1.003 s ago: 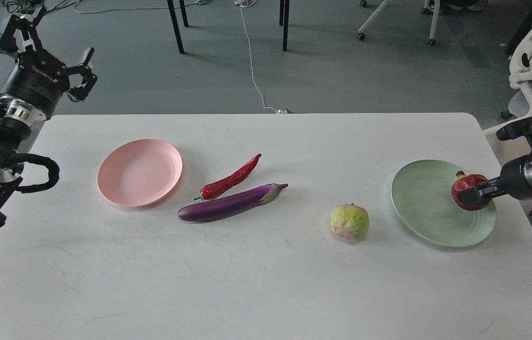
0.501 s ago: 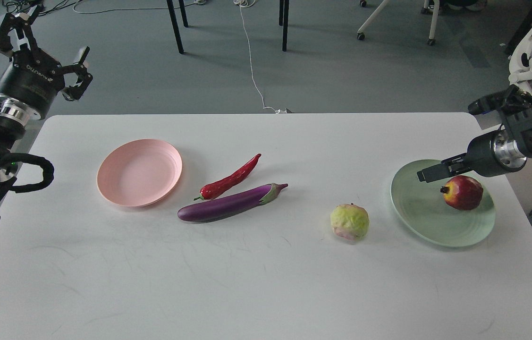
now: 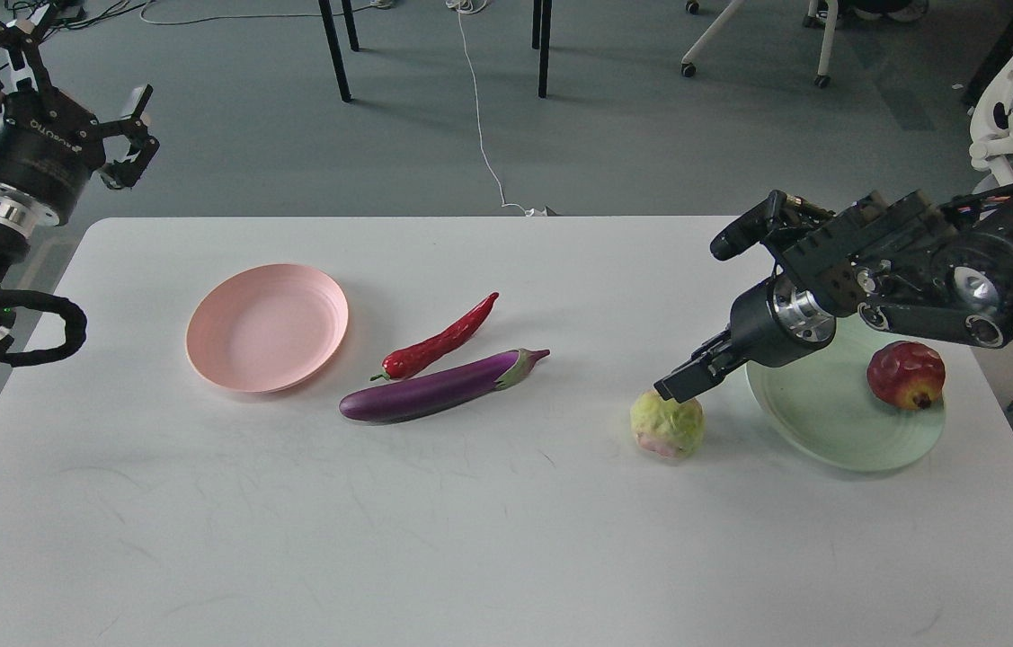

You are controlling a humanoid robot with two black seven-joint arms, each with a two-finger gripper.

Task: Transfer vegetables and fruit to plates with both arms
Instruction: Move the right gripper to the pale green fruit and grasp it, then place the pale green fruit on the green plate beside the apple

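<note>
Your right fingers (image 3: pixel 681 385) hang just above the upper edge of the yellow-green fruit (image 3: pixel 667 425), which sits on the table (image 3: pixel 488 530) directly below and slightly toward you from their tips. They look drawn close together, but you see them as one dark wedge, so you cannot tell how far apart they really stand; nothing is held between them. Behind those fingers, toward the arm's wrist, lies the green plate (image 3: pixel 821 422), and the pomegranate (image 3: pixel 906 375) rests on its far right side, well clear of the fingertips.

Your left fingers (image 3: pixel 57 63) are up at the far left corner, off the table edge, spread wide and holding nothing. The pink plate (image 3: pixel 266 327) lies on the table well below and to the right of them. Further right from those fingers, the red chili pepper (image 3: pixel 441 341) lies at a slant just beside the plate, and the purple eggplant (image 3: pixel 439 387) lies just on the near side of the pepper, roughly parallel with it. Both vegetables sit between your two sets of fingers, nearer the left plate than the right.
</note>
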